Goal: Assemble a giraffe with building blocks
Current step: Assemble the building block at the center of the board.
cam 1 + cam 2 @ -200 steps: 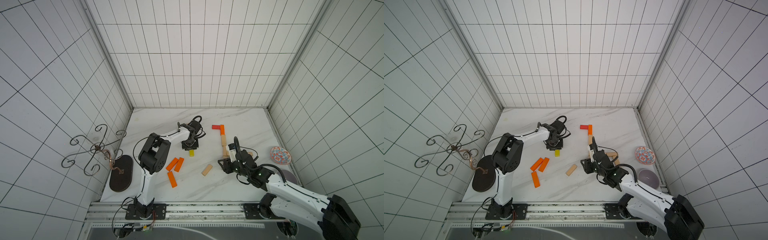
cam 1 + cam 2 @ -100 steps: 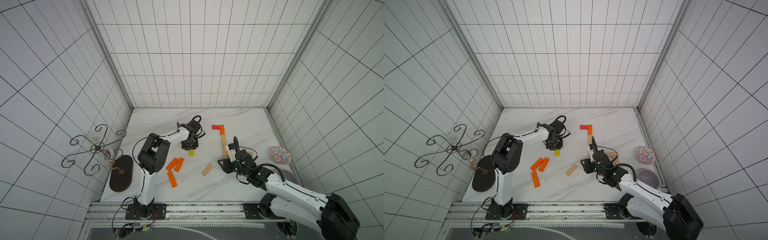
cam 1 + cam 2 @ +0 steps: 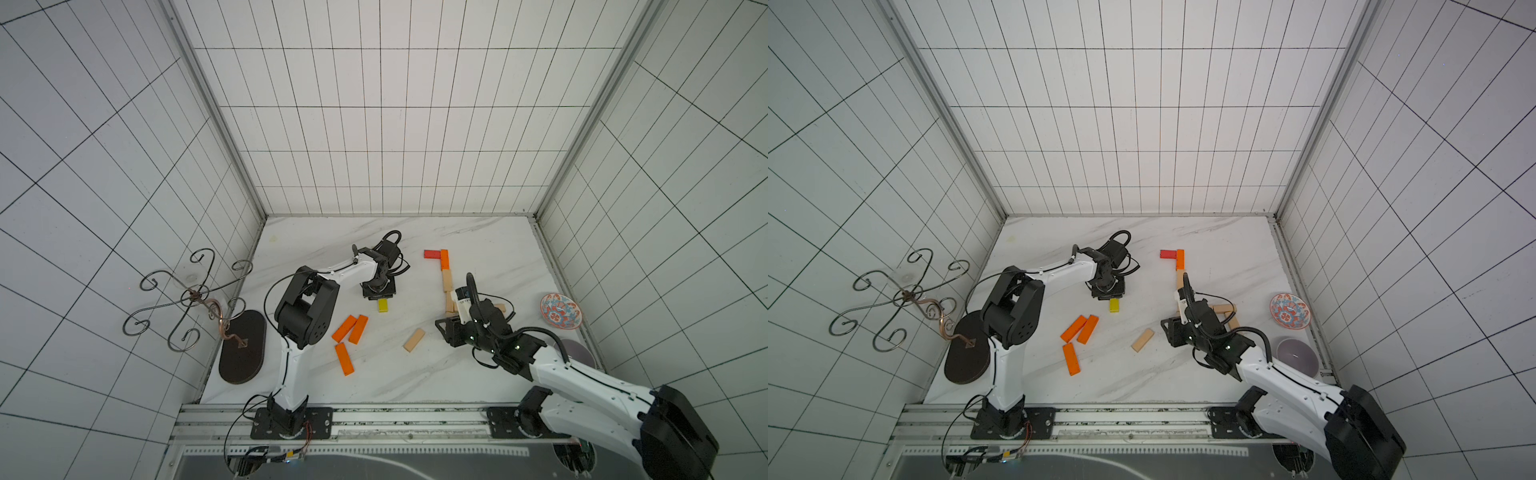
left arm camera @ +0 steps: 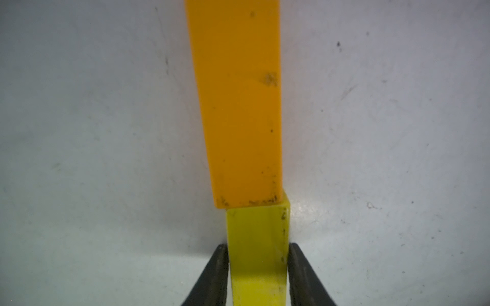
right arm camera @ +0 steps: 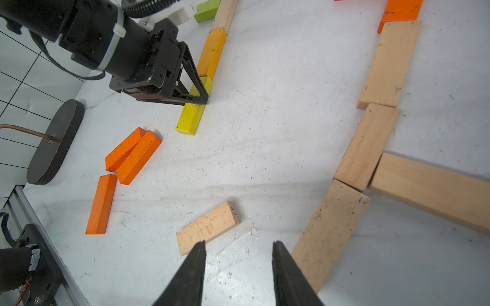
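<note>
Blocks: in both top views the half-built giraffe (image 3: 447,280) lies flat, yellow block (image 3: 382,306) well apart. Left wrist: left jaws pinch that block, butted against an amber block (image 4: 238,106), likely to square a row. Right wrist: right jaws part-open, empty, beside a loose tan block (image 5: 208,227), probably next.

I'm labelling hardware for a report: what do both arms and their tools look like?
The left arm and right arm have white links and black joints. The left tool and right tool have black tapered fingers. Black cables loop off both wrists.
</note>
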